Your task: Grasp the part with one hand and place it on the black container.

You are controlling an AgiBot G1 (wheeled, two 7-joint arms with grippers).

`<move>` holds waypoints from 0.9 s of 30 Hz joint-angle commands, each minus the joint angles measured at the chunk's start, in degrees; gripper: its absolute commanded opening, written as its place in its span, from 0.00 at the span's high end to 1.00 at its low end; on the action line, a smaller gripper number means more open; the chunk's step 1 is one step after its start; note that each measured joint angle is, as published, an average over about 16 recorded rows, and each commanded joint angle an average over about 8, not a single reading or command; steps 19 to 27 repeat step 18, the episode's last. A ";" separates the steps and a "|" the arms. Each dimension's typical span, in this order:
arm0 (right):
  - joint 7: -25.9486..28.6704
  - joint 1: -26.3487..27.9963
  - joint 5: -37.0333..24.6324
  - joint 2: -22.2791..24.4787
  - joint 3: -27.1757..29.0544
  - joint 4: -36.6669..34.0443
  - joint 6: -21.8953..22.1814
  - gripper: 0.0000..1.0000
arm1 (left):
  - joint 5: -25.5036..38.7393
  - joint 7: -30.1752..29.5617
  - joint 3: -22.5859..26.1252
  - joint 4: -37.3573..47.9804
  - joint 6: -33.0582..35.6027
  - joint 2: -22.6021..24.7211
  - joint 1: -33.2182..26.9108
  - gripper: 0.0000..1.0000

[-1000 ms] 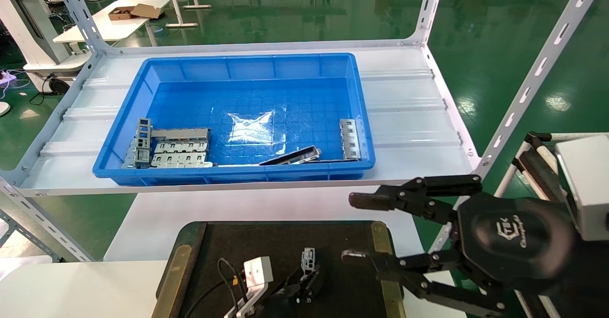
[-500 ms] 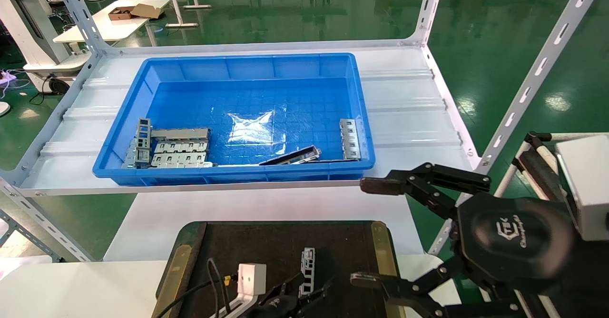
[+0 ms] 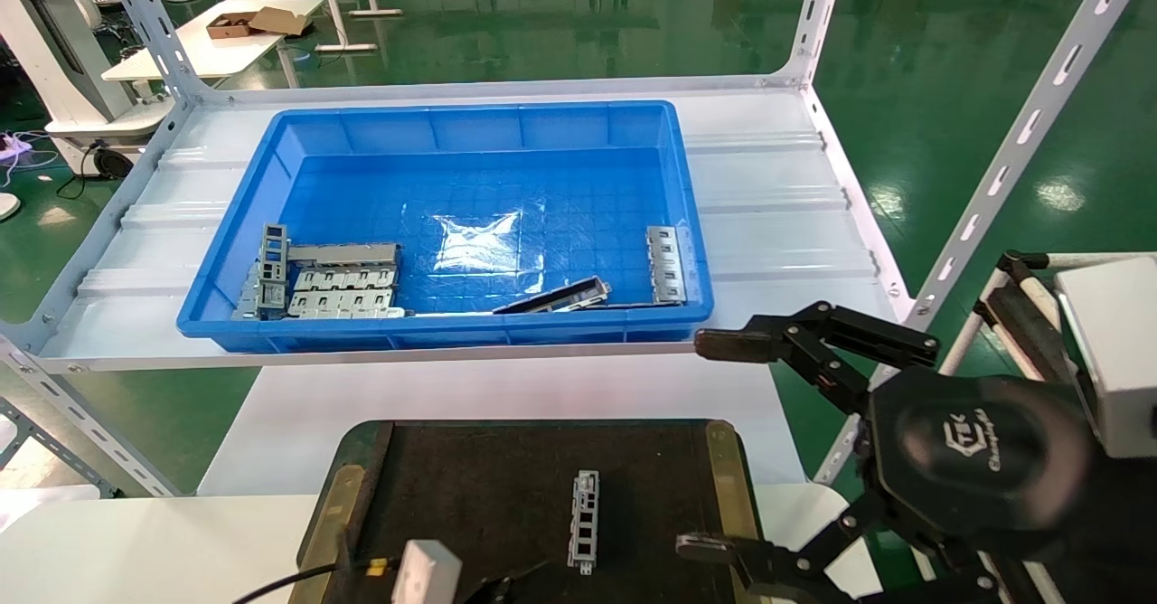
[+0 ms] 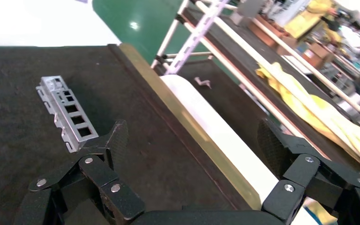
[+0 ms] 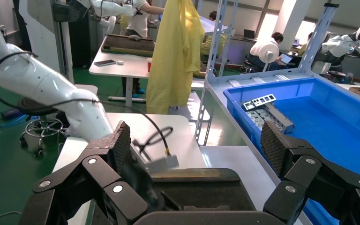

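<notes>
The part (image 3: 584, 521), a slim silvery strip with rectangular cutouts, lies flat on the black container (image 3: 470, 477), right of its middle. In the left wrist view the part (image 4: 68, 115) rests on the dark surface just beyond one finger of my left gripper (image 4: 194, 140). That gripper is open, holds nothing and is clear of the part. The left wrist's white box (image 3: 425, 577) shows at the head view's bottom edge. My right gripper (image 3: 714, 446) hovers open and empty beside the container's right brass edge (image 3: 726, 468).
A blue bin (image 3: 452, 333) with several grey slotted plates (image 3: 339, 283) stands on the white shelf (image 3: 786, 224) behind the container. Slanted shelf posts (image 3: 1012, 161) rise at the right. The left arm (image 5: 51, 89) and its cable cross the right wrist view.
My left gripper let go of the part and drew back towards the bottom edge; the part now lies flat on the container. My right gripper opened wider and shifted slightly right.
</notes>
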 commanded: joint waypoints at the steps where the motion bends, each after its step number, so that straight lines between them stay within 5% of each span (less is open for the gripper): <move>1: 0.00 0.00 0.00 0.00 0.00 0.00 0.00 0.00 | -0.86 1.37 -1.12 -0.09 3.14 -1.77 0.47 0.00; 12: -0.01 0.00 0.01 0.01 -0.01 0.00 0.01 0.00 | -4.43 5.08 -4.29 -0.35 13.60 -6.82 1.09 0.00; 27: -0.01 0.00 0.01 0.01 -0.02 0.00 0.01 0.00 | -5.27 4.89 -4.54 -0.51 15.41 -7.29 0.66 0.00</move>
